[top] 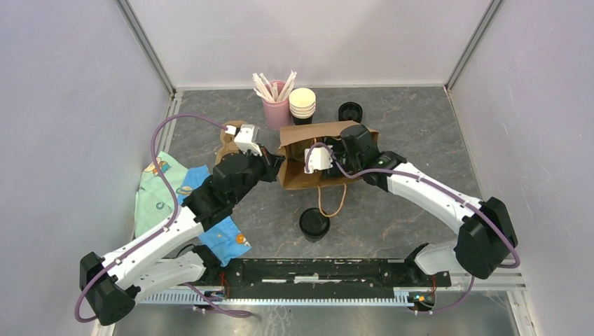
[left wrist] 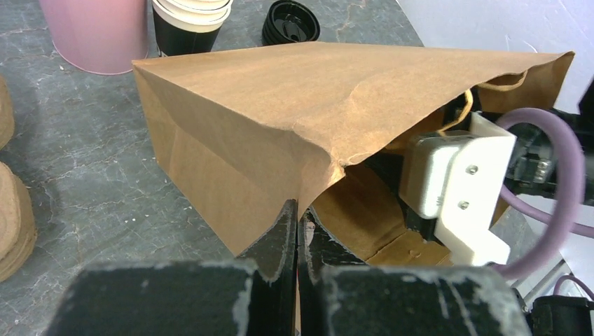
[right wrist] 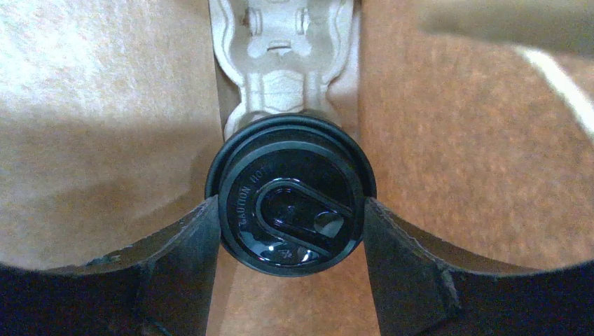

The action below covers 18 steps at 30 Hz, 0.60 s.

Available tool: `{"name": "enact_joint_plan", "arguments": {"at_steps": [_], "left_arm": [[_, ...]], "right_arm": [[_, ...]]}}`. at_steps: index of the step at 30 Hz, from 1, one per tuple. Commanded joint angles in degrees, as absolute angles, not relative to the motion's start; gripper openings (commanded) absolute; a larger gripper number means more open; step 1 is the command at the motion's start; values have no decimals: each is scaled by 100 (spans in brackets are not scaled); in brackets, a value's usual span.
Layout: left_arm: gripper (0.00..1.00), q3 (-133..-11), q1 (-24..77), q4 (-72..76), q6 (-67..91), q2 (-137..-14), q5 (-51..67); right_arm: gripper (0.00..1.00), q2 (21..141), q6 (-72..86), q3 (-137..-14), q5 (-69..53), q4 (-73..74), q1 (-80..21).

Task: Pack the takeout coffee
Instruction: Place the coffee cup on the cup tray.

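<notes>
Takeout coffee [right wrist: 291,210] sits inside the brown bag [top: 298,178], its round black lid facing the right wrist camera. A pale moulded carrier [right wrist: 280,63] lies just beyond it. Whether the cup stands upright I cannot tell.

At the far left of the surface [top: 406,203] lies a patterned cloth [top: 157,196], partly under the left arm. Next come stacked brown cardboard trays [top: 228,143]. Beside them the left claw [left wrist: 298,210] is fully closed, pinching the edge of the bag's mouth. Behind stand a pink cup of stirrers [top: 275,108] and a stack of cream-rimmed cups [top: 302,103]. A second lidded black cup [top: 314,224] stands alone near the bag's handle, and a stack of black lids [top: 350,111] sits behind the bag. On the right, the right claw [right wrist: 291,220] reaches into the bag with its jaws set wide, one finger against each side of the coffee, holding it.
</notes>
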<state>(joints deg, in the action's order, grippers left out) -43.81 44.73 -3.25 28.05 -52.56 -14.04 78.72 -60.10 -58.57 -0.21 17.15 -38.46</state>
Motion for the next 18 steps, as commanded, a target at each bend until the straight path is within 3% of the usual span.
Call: {"name": "enact_joint_plan", "arguments": {"at_steps": [1,18], "left_arm": [[2,-4555,4465,-295,2958,-5104,-1276],[2,-4597,4465,-427,2887,-5036,-1082]], "right_arm": [[0,8052,-6252,-6041,-163,1368,-3737],[0,8231,-5919,-5810,-336,679,-3524]]}}
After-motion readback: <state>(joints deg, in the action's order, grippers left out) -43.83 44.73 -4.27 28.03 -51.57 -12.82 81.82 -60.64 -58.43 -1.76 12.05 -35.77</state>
